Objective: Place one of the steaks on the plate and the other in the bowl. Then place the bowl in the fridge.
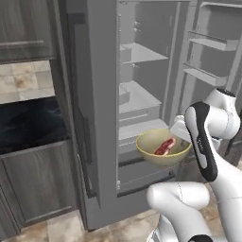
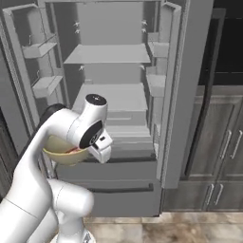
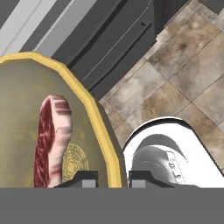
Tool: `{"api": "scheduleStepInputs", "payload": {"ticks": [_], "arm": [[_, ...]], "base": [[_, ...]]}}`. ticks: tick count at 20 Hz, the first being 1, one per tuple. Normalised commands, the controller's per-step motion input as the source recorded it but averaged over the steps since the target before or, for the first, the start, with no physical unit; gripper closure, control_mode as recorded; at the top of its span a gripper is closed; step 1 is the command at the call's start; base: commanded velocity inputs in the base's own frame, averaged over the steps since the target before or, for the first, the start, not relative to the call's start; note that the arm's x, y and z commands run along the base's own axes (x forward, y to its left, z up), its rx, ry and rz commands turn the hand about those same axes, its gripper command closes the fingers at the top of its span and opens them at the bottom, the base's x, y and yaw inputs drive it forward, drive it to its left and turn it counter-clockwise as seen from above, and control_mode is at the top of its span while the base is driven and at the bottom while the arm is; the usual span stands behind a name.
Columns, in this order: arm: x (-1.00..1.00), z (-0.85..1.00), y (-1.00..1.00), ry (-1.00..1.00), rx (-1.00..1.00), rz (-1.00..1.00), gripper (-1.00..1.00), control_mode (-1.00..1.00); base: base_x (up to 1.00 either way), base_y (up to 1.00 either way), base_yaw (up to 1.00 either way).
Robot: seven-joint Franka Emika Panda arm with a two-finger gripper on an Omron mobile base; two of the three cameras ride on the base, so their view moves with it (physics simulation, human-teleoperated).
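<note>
Gripper (image 3: 113,178) clamps rim of tan-yellow bowl (image 1: 163,150), one finger each side of wall, keeping marbled steak (image 1: 165,147) level inside, held in air before open fridge (image 1: 142,104) approx. at lower shelf ht.

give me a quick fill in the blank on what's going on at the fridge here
1. The gripper is shut on the rim of the ____.
2. Inside the bowl lies a ____.
3. The doors of the fridge stand ____.
4. The bowl hangs in front of the fridge, not yet on a ____.

Missing words: bowl; steak; open; shelf
</note>
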Motion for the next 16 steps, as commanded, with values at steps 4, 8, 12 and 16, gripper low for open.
{"api": "scheduleStepInputs", "payload": {"ticks": [4, 8, 12, 16], "arm": [[0.0, 0.0, 0.0, 0.0, 0.0, 0.0, 1.0, 1.0], [0.0, 0.0, 0.0, 0.0, 0.0, 0.0, 1.0, 1.0], [0.0, 0.0, 0.0, 0.0, 0.0, 0.0, 1.0, 1.0], [0.0, 0.0, 0.0, 0.0, 0.0, 0.0, 1.0, 1.0]], "base": [[0.93, -0.11, 0.11], [0.47, -0.39, 0.18], [0.28, 0.02, 0.17], [0.31, -0.17, 0.26]]}}
